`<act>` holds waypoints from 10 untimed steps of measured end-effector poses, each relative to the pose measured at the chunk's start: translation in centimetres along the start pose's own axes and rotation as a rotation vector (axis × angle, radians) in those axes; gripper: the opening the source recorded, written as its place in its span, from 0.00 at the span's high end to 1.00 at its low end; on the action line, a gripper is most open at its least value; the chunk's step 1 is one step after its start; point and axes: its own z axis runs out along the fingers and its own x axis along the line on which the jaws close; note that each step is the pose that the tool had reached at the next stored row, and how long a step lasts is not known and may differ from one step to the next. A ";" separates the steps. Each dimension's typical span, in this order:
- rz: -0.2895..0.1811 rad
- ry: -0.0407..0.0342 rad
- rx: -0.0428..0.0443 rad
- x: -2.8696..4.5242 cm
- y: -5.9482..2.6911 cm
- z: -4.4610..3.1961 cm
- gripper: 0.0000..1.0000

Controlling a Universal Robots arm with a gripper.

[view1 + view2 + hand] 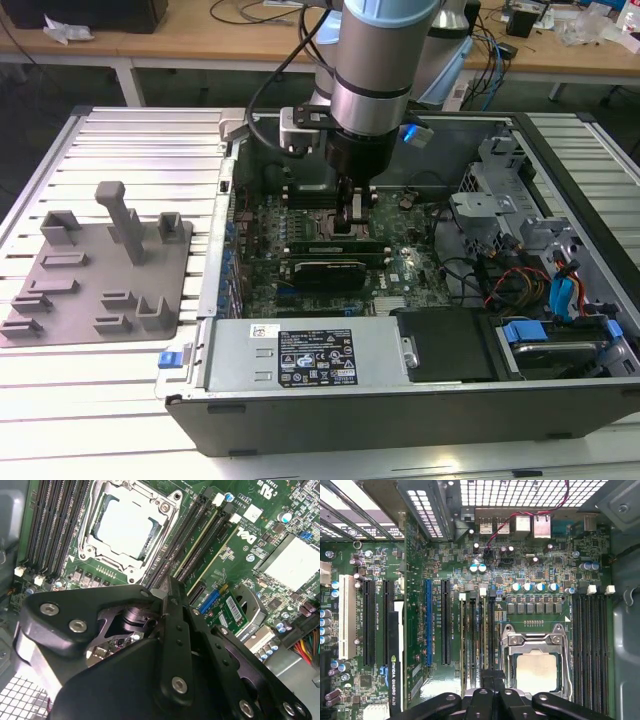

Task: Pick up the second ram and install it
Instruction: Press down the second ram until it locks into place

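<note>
One green stick, the second ram [484, 635], stands seated in a motherboard slot beside the processor socket [536, 667]. Your gripper [353, 222] hovers directly over it, fingers [172, 610] pressed together, inside the open computer case [400, 390].

Open workstation on a slatted bench, with parts counted by kind.

- One dark, open-sided computer case [300, 410] holds one green motherboard [540, 570].
- One grey robot arm [375, 60] reaches into the case and carries one black gripper [355, 215].
- One silver metal-framed processor socket [536, 655] sits on the board.
- Four long black memory slots [590, 645] lie on one side of the socket and four more [477, 635] on the other, eight in all.
- There are five expansion slots in the first wrist view: one white [347, 615], one blue [427, 622] and three black [370, 622].
- One black graphics card [325, 272] is fitted.
- One silver labelled power-supply box [300, 355] sits in the case.
- One grey moulded fixture plate [85, 320] lies beside the case.
</note>
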 end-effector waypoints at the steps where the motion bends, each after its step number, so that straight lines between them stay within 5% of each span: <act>1: 0.000 0.0000 0.0000 0.00 0.00 0.00 0.92; 10: 0.000 0.0000 0.0000 -0.02 -1.18 -0.04 0.92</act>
